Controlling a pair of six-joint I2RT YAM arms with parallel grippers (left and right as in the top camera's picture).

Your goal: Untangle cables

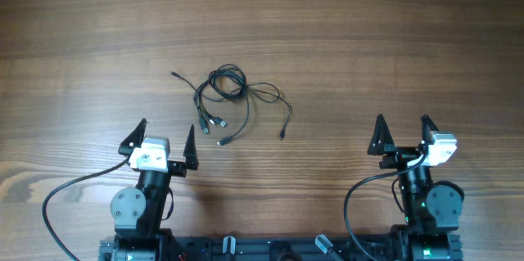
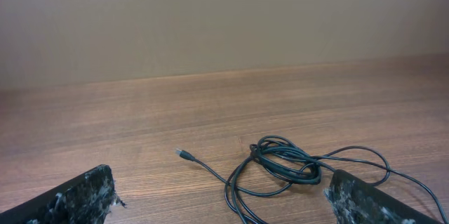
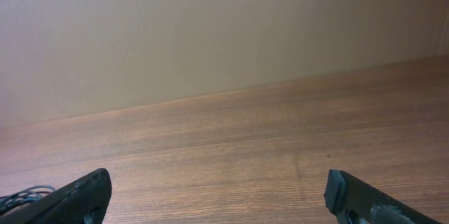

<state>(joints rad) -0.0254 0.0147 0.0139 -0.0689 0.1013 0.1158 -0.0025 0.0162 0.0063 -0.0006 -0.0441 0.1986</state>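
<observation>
A tangle of thin black cables (image 1: 230, 93) lies on the wooden table, mid-table and slightly left of centre, with plug ends trailing toward the front. In the left wrist view the cables (image 2: 284, 162) form a coiled knot just ahead and to the right, one plug end (image 2: 184, 155) stretching left. My left gripper (image 1: 166, 140) stands open near the front left, short of the tangle, nothing between its fingers (image 2: 84, 196). My right gripper (image 1: 404, 132) stands open at the front right, well away from the tangle; only a bit of cables (image 3: 21, 197) shows at its far left.
The wooden table (image 1: 368, 40) stretches wide on all sides of the tangle. A plain beige wall (image 2: 224, 20) stands behind the table's far edge. Thick black arm cords (image 1: 57, 195) loop near both arm bases at the front.
</observation>
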